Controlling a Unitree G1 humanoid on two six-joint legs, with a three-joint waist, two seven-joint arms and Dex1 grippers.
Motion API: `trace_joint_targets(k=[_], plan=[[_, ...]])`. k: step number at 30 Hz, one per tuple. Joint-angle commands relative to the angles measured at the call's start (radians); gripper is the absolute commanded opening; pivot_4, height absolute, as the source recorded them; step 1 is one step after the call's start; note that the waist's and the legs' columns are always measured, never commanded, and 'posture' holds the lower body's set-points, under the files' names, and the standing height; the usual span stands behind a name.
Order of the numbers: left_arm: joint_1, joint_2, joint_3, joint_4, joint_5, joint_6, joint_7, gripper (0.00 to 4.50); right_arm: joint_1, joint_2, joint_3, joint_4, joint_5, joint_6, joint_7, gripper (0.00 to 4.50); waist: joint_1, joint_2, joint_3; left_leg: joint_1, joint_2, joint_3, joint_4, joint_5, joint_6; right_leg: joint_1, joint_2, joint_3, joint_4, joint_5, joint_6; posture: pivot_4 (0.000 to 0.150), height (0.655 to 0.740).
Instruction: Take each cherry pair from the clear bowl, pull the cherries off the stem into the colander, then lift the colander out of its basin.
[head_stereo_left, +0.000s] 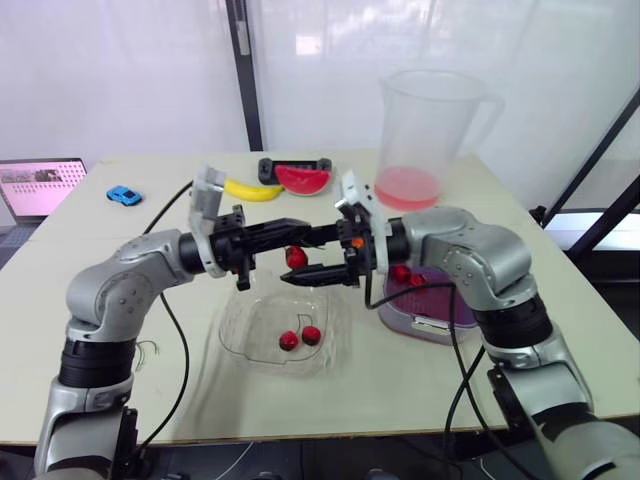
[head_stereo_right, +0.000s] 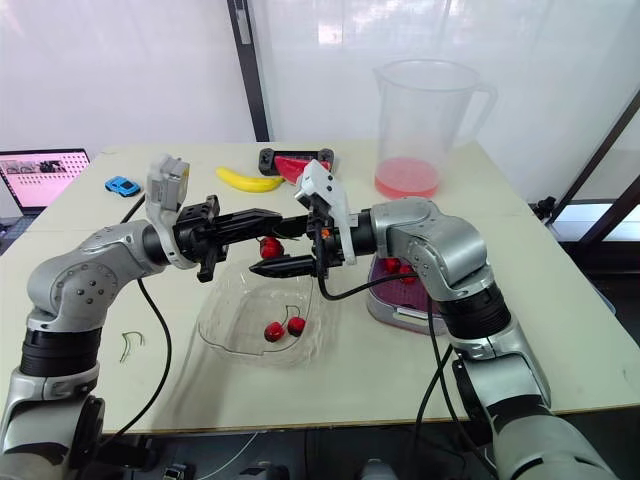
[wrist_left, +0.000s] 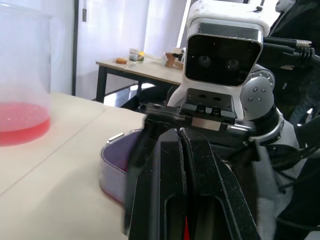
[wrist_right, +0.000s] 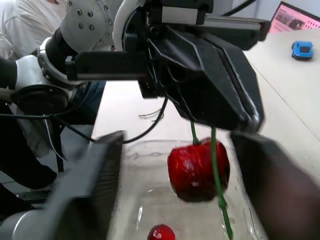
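The left end effector (head_stereo_left: 296, 229) is clenched on a green stem (wrist_right: 215, 167), with one cherry (wrist_right: 197, 170) hanging from it above the bowl (head_stereo_left: 240, 332). The right end effector (head_stereo_right: 271, 250) is released, its fingers spread on either side of that cherry. A cherry pair (head_stereo_left: 298, 338) lies in the bowl on the desk (head_stereo_left: 200, 400). Just to the bowl's right, the colander (head_stereo_left: 445, 298) sits in its basin (head_stereo_left: 428, 327), holding red cherries.

Left arm (head_stereo_left: 110, 295) and right arm (head_stereo_left: 480, 260) are showing silver-grey rounded shells and black joint bands, black cables (head_stereo_left: 180, 340) are trailing off both, white camera housings (head_stereo_left: 355, 195) are sitting by the black-fingered left claw (head_stereo_left: 298, 231) and right claw (head_stereo_left: 295, 257).
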Motion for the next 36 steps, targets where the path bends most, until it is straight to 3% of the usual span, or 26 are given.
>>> trace_joint_targets(k=[1,19,36], plan=[[-0.006,0.014,0.005,-0.006,0.005,-0.017,-0.020,0.00,-0.008,0.023,-0.011,-0.002,0.008,-0.010,-0.028,1.80,0.000,0.000,0.000,0.000,0.000,0.000,0.000,0.000,0.000,0.000,0.000,0.000,0.000,0.000,0.000,0.150,0.7400],[-0.020,0.002,0.009,0.005,0.016,-0.022,-0.023,0.00,0.001,0.001,0.020,0.012,-0.016,-0.022,-0.025,1.80,0.000,0.000,0.000,0.000,0.000,0.000,0.000,-0.001,0.001,0.000,0.000,0.000,0.000,0.000,0.000,0.150,0.7400],[-0.004,0.008,0.036,-0.002,0.006,-0.020,-0.009,0.00,0.070,-0.186,0.032,-0.025,-0.024,0.023,0.030,1.80,0.000,0.000,0.000,0.000,0.000,0.000,0.000,-0.001,0.002,0.000,0.000,0.000,0.000,0.000,0.000,0.150,0.7400]])
